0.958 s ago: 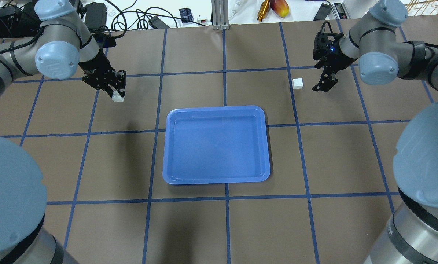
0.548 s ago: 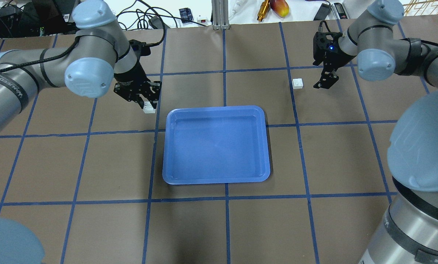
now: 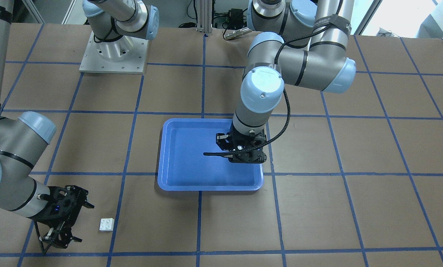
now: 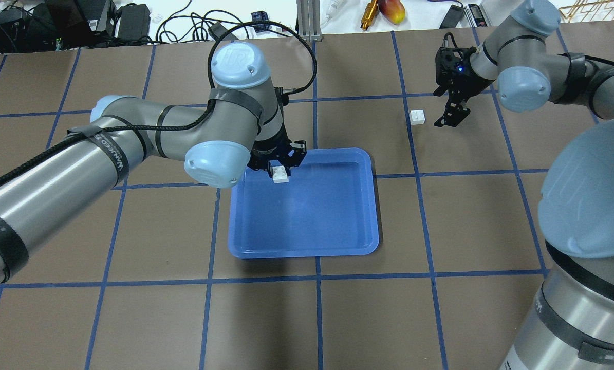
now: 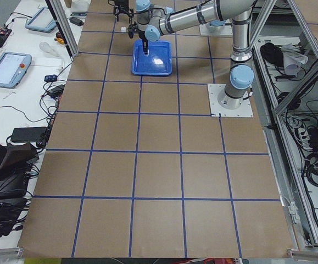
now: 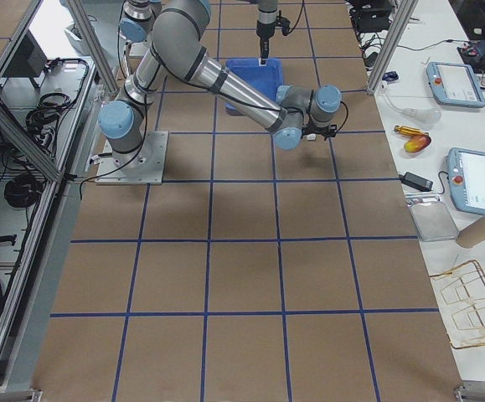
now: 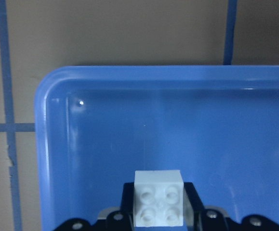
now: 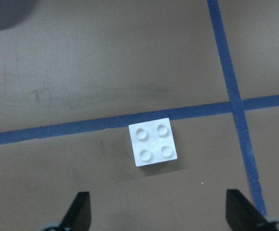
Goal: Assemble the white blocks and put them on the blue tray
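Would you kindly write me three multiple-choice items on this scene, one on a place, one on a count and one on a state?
1. Where is the loose white block?
A. In the blue tray.
B. On the table, near the right gripper.
C. Between the right gripper's fingers.

2. How many white blocks show in all?
A. One.
B. Three.
C. Two.

3. What is the left gripper doing?
A. Gripping the other white block over the tray.
B. Standing open and empty.
C. Gripping the tray's rim.

Key: 1 B, the right wrist view shows it lying on the table; 2 C, one loose and one held; 3 A, the left wrist view shows the block between its fingers.
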Controlling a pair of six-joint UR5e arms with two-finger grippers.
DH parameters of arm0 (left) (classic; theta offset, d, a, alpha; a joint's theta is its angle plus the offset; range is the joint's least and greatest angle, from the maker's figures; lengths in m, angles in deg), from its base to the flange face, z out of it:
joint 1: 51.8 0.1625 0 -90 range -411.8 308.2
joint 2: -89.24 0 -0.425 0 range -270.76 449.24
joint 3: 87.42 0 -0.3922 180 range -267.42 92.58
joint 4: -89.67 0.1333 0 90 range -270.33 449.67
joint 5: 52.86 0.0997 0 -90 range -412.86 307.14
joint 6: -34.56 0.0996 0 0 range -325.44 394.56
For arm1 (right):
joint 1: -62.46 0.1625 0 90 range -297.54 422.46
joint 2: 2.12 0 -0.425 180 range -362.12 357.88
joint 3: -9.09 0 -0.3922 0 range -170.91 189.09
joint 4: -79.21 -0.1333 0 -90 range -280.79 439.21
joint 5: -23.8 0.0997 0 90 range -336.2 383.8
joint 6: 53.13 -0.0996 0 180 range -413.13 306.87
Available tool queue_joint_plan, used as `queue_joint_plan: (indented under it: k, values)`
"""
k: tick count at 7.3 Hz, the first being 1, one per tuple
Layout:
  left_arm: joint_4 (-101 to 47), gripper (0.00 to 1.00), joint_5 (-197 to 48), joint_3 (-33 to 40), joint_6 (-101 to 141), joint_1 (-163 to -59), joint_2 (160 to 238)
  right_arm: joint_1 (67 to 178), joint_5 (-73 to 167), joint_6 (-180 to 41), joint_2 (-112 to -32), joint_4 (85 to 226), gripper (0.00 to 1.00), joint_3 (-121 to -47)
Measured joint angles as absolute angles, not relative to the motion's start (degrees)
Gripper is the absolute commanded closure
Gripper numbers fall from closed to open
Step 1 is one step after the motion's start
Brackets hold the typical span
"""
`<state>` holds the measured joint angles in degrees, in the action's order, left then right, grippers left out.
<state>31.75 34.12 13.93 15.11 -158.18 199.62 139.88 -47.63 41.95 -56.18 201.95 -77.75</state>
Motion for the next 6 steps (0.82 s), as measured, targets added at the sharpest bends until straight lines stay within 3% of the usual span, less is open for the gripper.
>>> queue_joint_plan:
  k: [2,6]
  values:
    - [37.55,0.69,34.30,18.03,13.16,-158.94,200.67,139.87,-47.46,41.73,-56.22,199.96,0.00,-77.34]
    - [39.28,0.69,34.23,19.08,9.01,-159.84,203.19,140.14,-47.59,41.47,-56.15,200.01,0.00,-77.45]
